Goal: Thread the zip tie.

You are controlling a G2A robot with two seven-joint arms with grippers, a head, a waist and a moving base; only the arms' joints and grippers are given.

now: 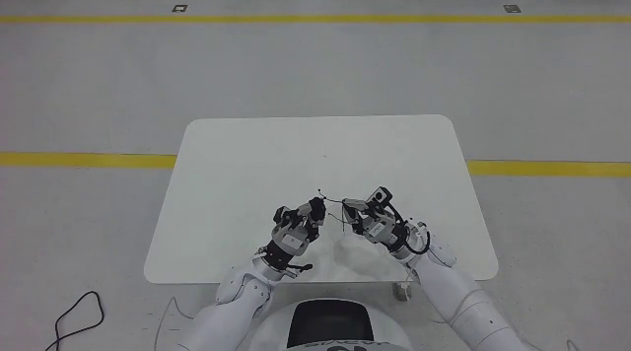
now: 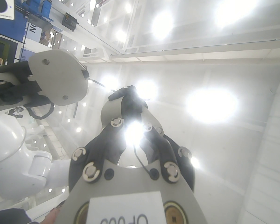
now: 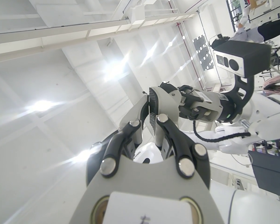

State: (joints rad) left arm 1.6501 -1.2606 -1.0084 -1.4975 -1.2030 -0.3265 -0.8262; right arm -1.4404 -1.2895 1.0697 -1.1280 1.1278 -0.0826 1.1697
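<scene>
Zip tie (image 1: 332, 200) crosswise (left-right axis)

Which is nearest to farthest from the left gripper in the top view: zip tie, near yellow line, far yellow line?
1. zip tie, in the left gripper.
2. near yellow line, just ahead.
3. far yellow line, farthest ahead.

We mark the white rounded table top (image 1: 315, 154) as matt and smooth. The thin black plastic zip tie (image 2: 98, 83) is too fine for us to judge its finish. On the left gripper (image 2: 128, 93) we see a matt grey plastic shell, satin black links (image 2: 102, 145), bright metal pins (image 2: 91, 172) and a white matt paper label (image 2: 127, 206). The right gripper (image 3: 148, 101) has the same grey shell, glossy black bars (image 3: 177, 136), polished metal studs (image 3: 199, 150) and ribbed, rubbery black pads (image 3: 152, 117).
</scene>
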